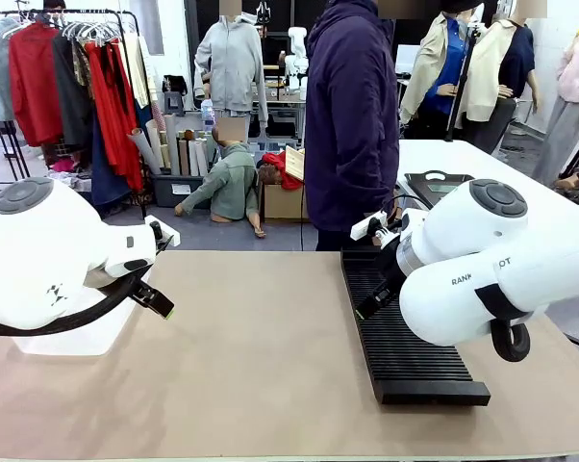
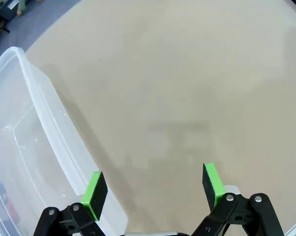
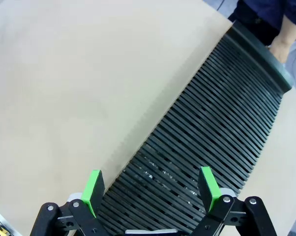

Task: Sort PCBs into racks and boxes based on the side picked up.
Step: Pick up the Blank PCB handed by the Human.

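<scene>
Hovering over the tan table (image 1: 261,366), both grippers are empty. The left wrist view makes clear what is too small in the front view: the left gripper (image 2: 153,189) has its green pads wide apart, and the clear plastic tub (image 2: 35,147) lies at its 9 o'clock, the rim just beside one finger. In the right wrist view the right gripper (image 3: 150,189) is also spread wide, above the near end of the black slotted rack (image 3: 212,128), which runs toward 1 o'clock. A person's hand (image 3: 281,46) is at the far end of the rack.
</scene>
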`<act>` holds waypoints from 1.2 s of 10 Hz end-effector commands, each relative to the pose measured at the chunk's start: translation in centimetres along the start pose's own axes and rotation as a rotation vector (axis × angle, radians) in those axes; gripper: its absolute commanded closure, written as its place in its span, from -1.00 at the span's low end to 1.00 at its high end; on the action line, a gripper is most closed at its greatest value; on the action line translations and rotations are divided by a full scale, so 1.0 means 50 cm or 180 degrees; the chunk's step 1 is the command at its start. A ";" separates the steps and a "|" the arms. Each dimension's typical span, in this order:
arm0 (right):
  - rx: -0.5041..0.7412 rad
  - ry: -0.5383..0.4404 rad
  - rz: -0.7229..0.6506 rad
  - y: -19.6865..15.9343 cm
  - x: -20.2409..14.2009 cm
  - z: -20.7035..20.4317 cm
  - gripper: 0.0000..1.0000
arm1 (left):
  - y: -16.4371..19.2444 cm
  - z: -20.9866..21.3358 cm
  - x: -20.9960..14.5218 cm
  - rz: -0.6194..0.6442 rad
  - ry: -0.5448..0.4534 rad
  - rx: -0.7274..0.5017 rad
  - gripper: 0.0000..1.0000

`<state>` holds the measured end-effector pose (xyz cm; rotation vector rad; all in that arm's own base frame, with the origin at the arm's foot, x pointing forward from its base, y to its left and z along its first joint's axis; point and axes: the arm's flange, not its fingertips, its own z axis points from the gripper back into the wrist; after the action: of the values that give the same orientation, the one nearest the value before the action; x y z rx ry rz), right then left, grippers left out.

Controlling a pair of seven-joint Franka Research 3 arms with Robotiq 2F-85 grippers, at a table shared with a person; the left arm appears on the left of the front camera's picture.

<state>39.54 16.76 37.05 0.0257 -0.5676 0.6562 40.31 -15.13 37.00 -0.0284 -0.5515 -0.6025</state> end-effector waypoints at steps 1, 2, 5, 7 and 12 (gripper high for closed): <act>0.0000 0.0000 0.0000 0.000 0.000 0.000 -1.00 | 0.000 0.000 0.000 0.0000 0.0000 0.0000 -1.00; -0.0025 0.0039 -0.0016 -0.002 0.007 0.011 -1.00 | 0.005 0.005 0.002 0.0044 0.0015 0.0033 -1.00; 0.0013 0.0218 -0.0246 0.001 0.023 0.064 -1.00 | 0.017 0.057 0.018 0.0145 0.0102 -0.0095 -1.00; 0.0196 0.0116 -0.0337 0.012 0.032 0.107 -1.00 | 0.020 0.097 0.028 0.0219 0.0225 -0.0126 -1.00; 0.0408 0.0149 -0.0827 0.016 0.059 0.208 -1.00 | 0.045 0.172 0.044 0.0482 0.0391 -0.0718 -1.00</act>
<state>35.98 17.31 45.96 0.1723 -0.4856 0.4897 38.65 -13.92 44.93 -0.1955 -0.3573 -0.5127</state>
